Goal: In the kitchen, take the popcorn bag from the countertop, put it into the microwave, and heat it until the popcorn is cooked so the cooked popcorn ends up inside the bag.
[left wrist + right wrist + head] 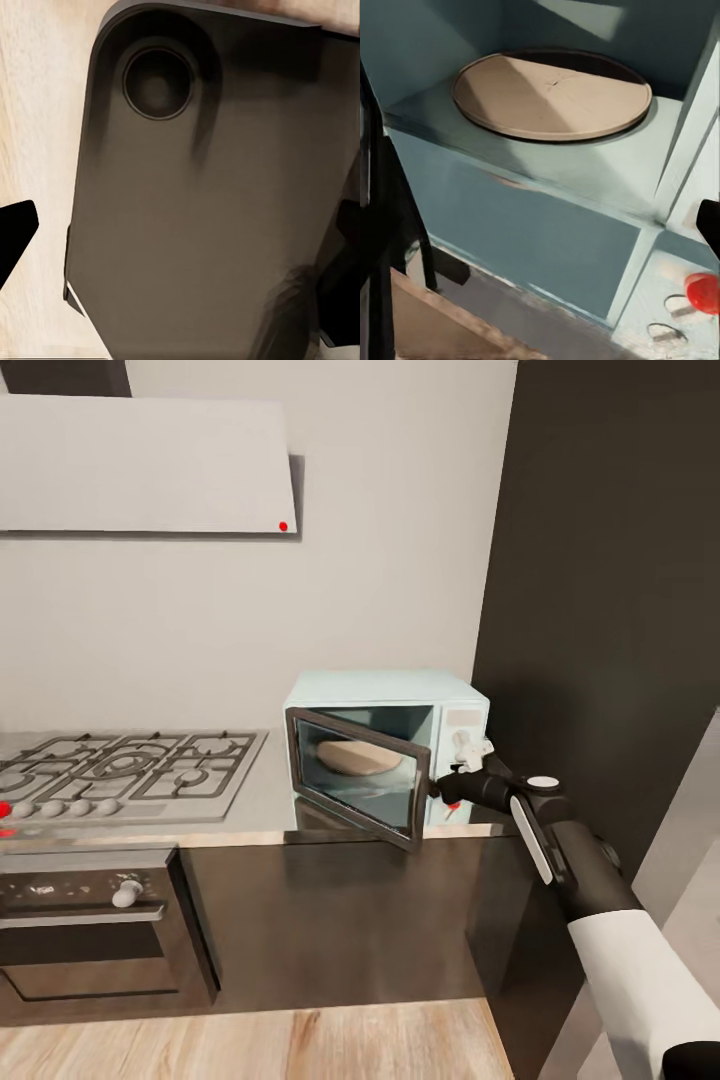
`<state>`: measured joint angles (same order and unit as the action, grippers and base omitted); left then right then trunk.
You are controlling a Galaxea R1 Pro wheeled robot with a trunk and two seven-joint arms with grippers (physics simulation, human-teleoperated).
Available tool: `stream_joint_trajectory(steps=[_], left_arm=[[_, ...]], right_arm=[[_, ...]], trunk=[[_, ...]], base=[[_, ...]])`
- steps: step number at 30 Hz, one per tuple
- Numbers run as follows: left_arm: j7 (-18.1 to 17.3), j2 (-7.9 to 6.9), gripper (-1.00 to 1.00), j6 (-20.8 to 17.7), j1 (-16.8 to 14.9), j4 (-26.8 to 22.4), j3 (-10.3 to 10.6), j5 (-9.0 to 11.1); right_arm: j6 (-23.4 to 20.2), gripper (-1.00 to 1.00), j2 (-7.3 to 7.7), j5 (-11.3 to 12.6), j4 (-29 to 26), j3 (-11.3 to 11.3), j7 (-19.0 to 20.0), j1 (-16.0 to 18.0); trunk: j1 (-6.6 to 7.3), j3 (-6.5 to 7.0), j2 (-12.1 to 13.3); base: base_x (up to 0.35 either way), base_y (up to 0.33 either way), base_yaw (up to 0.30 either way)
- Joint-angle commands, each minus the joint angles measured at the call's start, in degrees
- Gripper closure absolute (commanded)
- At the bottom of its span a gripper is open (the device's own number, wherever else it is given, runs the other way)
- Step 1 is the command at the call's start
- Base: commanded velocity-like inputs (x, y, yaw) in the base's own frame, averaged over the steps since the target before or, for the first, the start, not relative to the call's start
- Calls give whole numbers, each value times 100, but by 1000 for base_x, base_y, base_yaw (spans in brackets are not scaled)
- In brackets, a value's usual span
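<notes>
From the head view, my right gripper (447, 792) sits at the free edge of the microwave (385, 760) door (358, 780); whether it grips I cannot tell. I'd swing the door wider. My right wrist sees the turntable (551, 94) bare, no popcorn bag there.
</notes>
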<state>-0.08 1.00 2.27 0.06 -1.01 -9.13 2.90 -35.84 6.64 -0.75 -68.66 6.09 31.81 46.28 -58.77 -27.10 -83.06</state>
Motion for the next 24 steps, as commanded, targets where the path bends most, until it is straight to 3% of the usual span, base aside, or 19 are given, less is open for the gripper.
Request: stream_joint_trajectory(steps=[1,5,13,24], left_arm=[[-1,0,-100,10,1,-4,-19,28],[-1,-3,-100,10,2,-4,-18,26],[-1,-10,-100,10,1,-4,-22,26],[-1,-10,-100,10,2,-4,-18,26]], right_arm=[[-44,-100,3,15,2,6,18,4],[-78,-100,4,29,20,9,18,4],[-97,-100,-69,39,19,33,18,4],[-185,-100,-43,41,19,113,18,4]], trunk=[[3,-5,-3],[3,-5,-3],[3,-5,-3],[3,-5,-3]], base=[[-306,42,0],[-240,49,0],[-20,19,0],[0,239,0]])
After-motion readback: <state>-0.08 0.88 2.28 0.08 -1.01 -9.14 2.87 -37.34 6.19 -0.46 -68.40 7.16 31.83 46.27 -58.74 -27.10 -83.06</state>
